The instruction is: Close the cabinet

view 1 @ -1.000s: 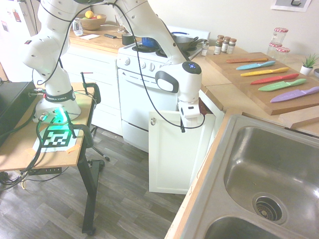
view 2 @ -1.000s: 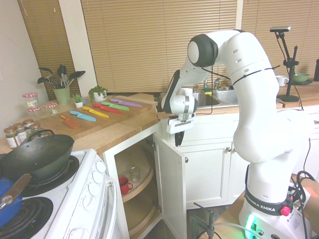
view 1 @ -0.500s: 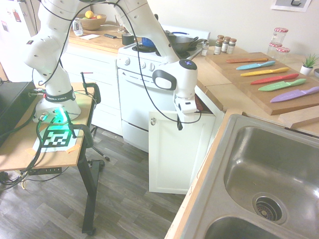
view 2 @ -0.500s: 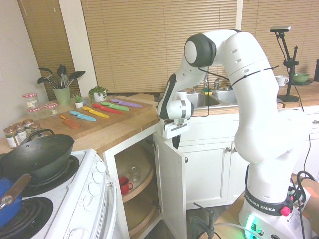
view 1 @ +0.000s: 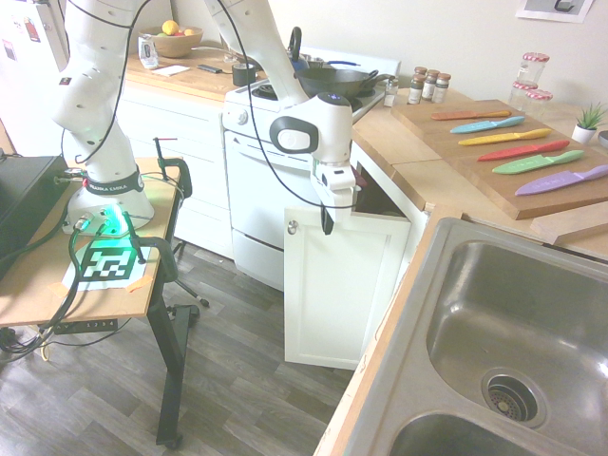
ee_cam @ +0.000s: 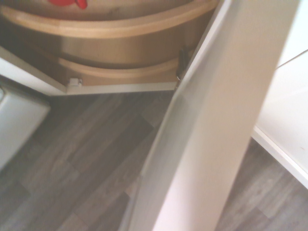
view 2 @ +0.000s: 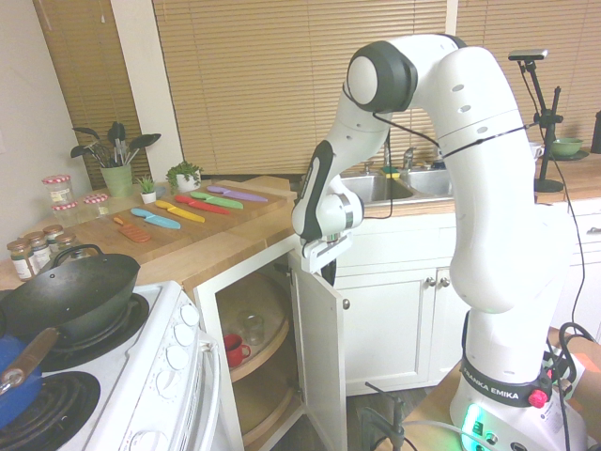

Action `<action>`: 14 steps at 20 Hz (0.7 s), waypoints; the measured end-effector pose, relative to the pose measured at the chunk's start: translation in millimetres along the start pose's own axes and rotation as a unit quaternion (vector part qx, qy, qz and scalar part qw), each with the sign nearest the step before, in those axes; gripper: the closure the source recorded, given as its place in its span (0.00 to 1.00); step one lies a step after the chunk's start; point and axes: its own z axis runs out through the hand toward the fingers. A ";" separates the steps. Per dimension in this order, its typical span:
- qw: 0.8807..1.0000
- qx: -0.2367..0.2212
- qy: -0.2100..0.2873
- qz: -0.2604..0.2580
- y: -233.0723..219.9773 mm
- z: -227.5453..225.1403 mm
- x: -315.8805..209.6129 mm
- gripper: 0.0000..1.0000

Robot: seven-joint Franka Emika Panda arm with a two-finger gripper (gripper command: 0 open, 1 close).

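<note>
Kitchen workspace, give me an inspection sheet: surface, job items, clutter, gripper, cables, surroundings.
Surface: wooden countertop over the cabinet, bare near the corner.
Job's things: cabinet door stands open; round knob near its top corner; curved wooden shelves inside hold a red mug and a glass jar.
Clutter: coloured knives on a cutting board, spice jars, wok on the stove.
Gripper: gripper at the door's top edge; fingers closed.
Cables: black cable runs along the arm.
Surroundings: steel sink, window blinds, wood-look floor.
</note>
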 end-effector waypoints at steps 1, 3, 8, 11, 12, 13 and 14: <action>1.000 -0.006 0.004 -0.004 -6.5 -1.1 -5.2 1.00; 1.000 -0.015 0.011 -0.011 -20.8 -3.2 -13.8 1.00; 0.999 -0.033 0.020 -0.022 -58.8 -7.9 -32.2 1.00; 0.998 -0.047 0.022 -0.027 -89.9 -15.7 -40.0 1.00; 0.998 -0.050 0.024 -0.029 -102.2 -18.9 -42.9 1.00; 0.998 -0.054 0.025 -0.031 -114.5 -22.4 -46.0 1.00; 0.998 -0.057 0.025 -0.033 -126.8 -26.0 -49.1 1.00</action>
